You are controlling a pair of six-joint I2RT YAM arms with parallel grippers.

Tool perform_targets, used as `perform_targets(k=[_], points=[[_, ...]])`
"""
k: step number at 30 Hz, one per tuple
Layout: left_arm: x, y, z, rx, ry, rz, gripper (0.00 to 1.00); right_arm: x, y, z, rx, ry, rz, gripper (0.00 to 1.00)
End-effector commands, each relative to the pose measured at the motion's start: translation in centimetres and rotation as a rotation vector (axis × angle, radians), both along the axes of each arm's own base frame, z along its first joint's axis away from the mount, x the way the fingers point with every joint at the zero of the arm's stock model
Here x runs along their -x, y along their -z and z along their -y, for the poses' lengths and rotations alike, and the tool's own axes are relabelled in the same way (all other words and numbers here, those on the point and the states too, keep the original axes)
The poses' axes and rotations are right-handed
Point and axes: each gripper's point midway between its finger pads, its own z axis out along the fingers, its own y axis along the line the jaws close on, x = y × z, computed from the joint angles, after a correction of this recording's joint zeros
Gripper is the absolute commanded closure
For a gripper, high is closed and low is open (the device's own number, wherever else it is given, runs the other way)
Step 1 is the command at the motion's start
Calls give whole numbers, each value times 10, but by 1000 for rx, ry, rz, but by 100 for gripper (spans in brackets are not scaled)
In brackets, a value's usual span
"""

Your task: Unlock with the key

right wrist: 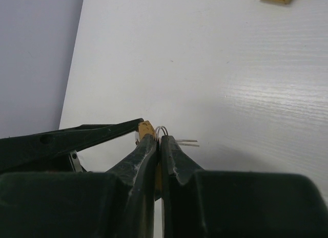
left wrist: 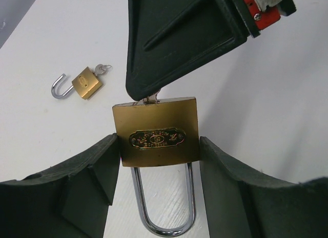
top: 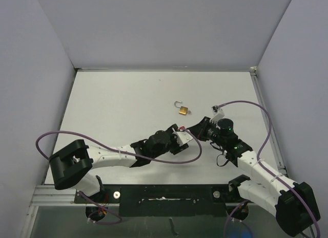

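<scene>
A large brass padlock (left wrist: 156,138) sits upright between the pads of my left gripper (left wrist: 159,151), which is shut on its body. Its steel shackle (left wrist: 164,217) hangs closed below. My right gripper (left wrist: 179,38) comes in from above, pinched shut on the key (left wrist: 151,99), whose tip meets the keyhole end of the padlock. In the right wrist view my right gripper (right wrist: 159,141) is shut on the key, with only the key ring (right wrist: 162,129) and a brass corner (right wrist: 146,128) showing. In the top view the left gripper (top: 180,137) and right gripper (top: 195,130) meet mid-table.
A small brass padlock (left wrist: 84,83) lies on the white table (top: 118,105) with its shackle open and a key (left wrist: 104,69) in it; it also shows in the top view (top: 182,110). Purple cables loop beside both arms. Walls enclose the table.
</scene>
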Motion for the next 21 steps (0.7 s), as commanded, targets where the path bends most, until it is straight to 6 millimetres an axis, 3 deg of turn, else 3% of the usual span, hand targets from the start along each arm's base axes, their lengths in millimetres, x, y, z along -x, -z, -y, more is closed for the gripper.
perform_targets(k=[1,21], points=[[-6,-86,35,211,-22,148,100,-5,-22,-6,-42,15,-6,100],[2,-80,47,93,-139,234,100,-11,-18,1,-33,104,-117,100]])
